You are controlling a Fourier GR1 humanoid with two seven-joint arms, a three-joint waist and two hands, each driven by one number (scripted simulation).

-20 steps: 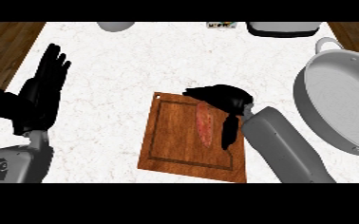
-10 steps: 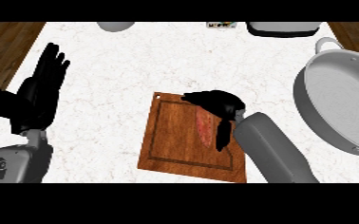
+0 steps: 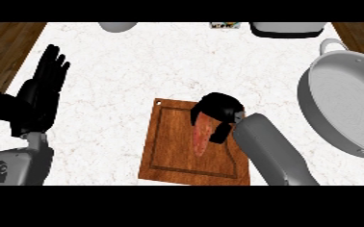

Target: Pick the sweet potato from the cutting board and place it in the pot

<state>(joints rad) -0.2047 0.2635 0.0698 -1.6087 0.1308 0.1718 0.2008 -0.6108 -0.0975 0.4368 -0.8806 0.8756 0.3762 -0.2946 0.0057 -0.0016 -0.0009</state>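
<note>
Counter: white marbled top with wooden floor showing at both upper corners. It carries every item listed below.
Right hand: over the upper right part of the cutting board, with the grey forearm entering from the lower edge. The fingers and thumb are curled round the upper end of the sweet potato, so the hand is clenched on it.
Sweet potato: long, reddish body. Its lower part extends out of the hand and down across the board. It cannot be told whether it rests on the wood or is raised off it.
Cutting board: brown wood with a groove along its border, lying at centre, tilted slightly.
Pot: wide grey vessel at the counter's right edge, well apart from the board. No item shows in the visible part of its interior.
Left hand: at the left edge, fingers straight and pointing up, resting and holding nothing.
Progress: the grasp appears made.
Remaining: lift, carry right to the pot, lower, release. The placement is not yet done.
</note>
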